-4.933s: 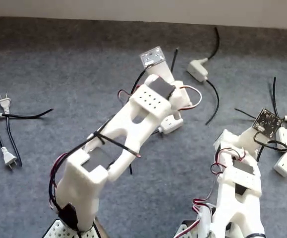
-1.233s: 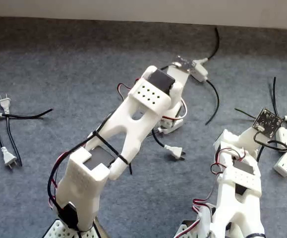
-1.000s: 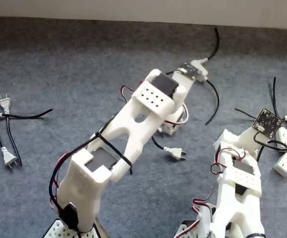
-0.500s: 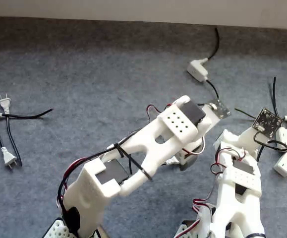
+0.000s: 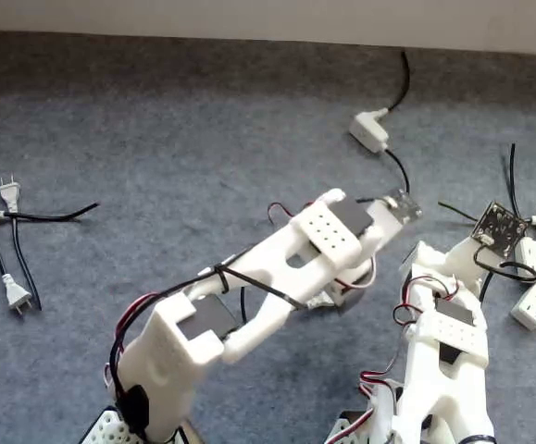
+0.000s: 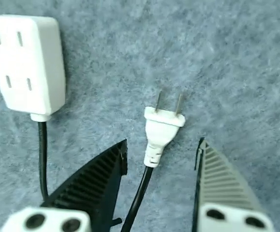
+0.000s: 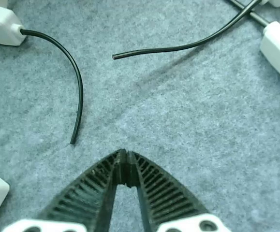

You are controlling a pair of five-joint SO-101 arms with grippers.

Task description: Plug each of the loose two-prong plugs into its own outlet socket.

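Observation:
A white two-prong plug (image 6: 163,126) lies on the grey carpet with its prongs pointing away, and my left gripper (image 6: 162,141) stands open just behind it, one finger on each side of its black cord. A white outlet socket (image 6: 26,60) on a black cord lies beside it. In the high view the left arm (image 5: 328,236) stretches over the middle of the carpet and hides that plug. Three more loose plugs (image 5: 8,192) (image 5: 16,294) lie at the far left. My right gripper (image 7: 126,154) is shut on nothing above bare carpet.
Another white socket (image 5: 369,131) lies at the back centre. Several sockets (image 5: 534,305) cluster at the right edge beside the right arm (image 5: 443,333). Loose black cord ends (image 7: 77,96) cross the carpet ahead of the right gripper.
The left arm has swung away from the back socket, to the right and toward the near side, and now hangs over the plug. The right arm has kept still.

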